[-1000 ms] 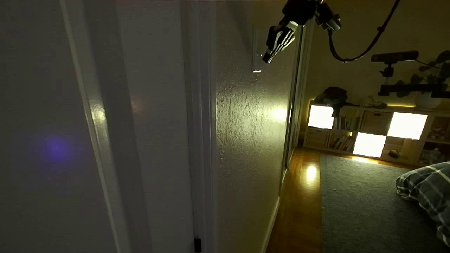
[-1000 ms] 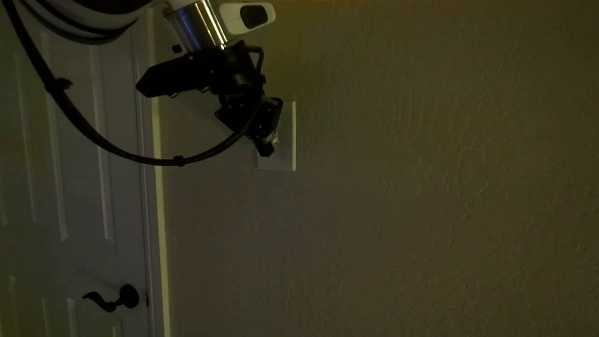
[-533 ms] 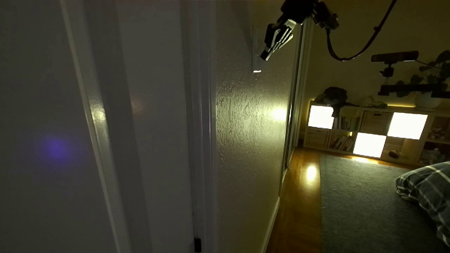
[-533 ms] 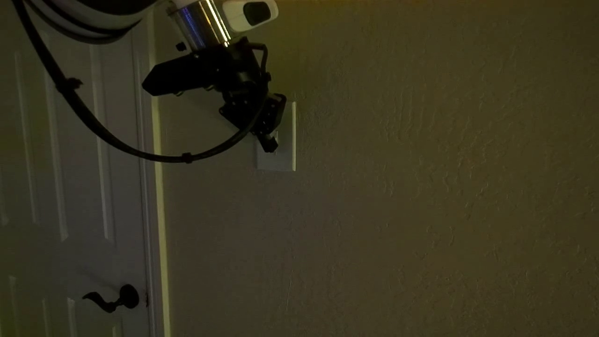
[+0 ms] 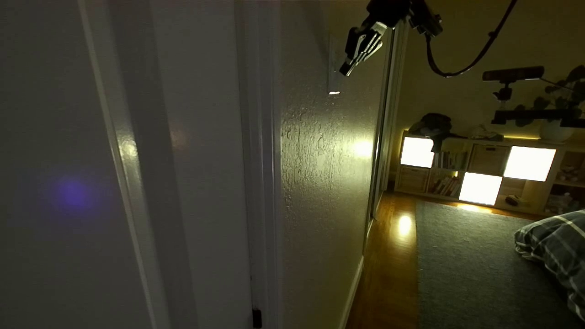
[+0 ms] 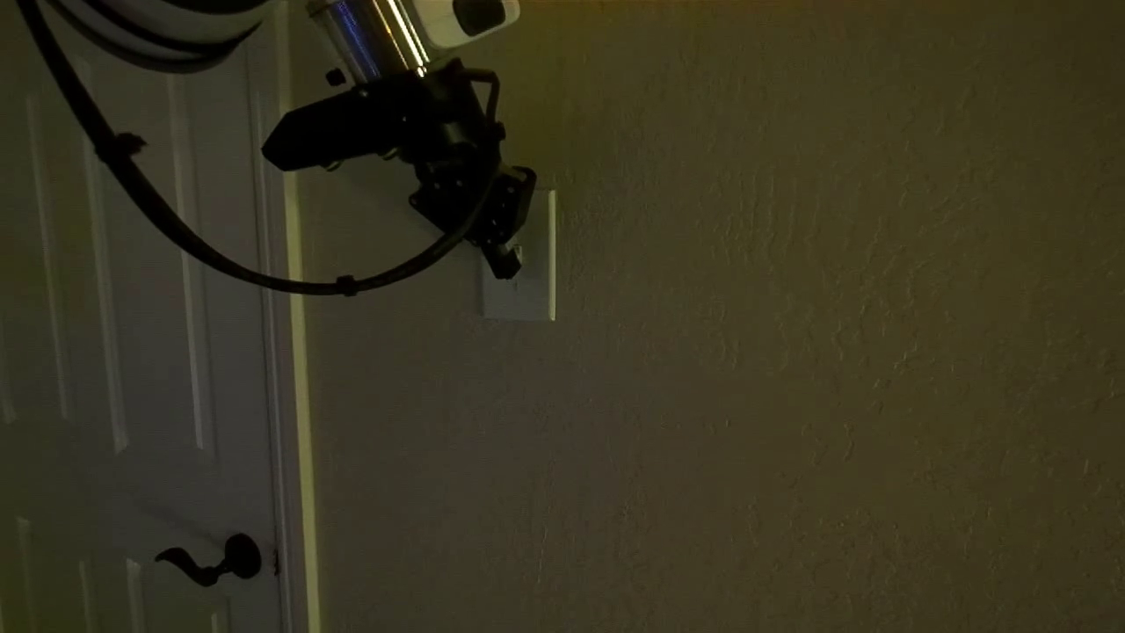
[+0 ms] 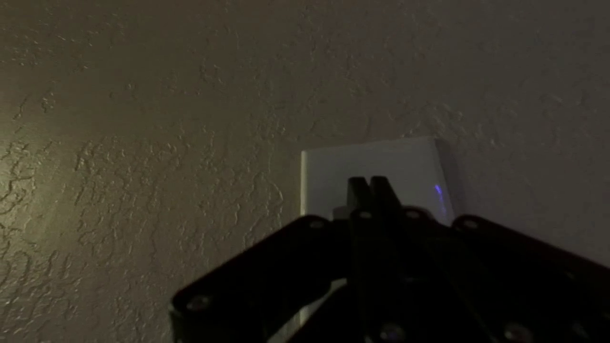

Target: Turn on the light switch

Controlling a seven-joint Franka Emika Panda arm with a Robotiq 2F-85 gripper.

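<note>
That robot hand (image 7: 368,181), pinched narrow and holding nothing, is covering part of the light switch (image 7: 374,161) on the wall (image 7: 181,109) in the wrist view. I'm guessing it is getting ready to flip the switch, probably needing a small upward push next. In an exterior view, a dark cable (image 6: 299,287) is drooping beside the hand, maybe getting in the way; I can't tell if hand and switch are touching. In an exterior view, bright squares (image 5: 480,188) are glowing past a rug (image 5: 470,265).
</note>
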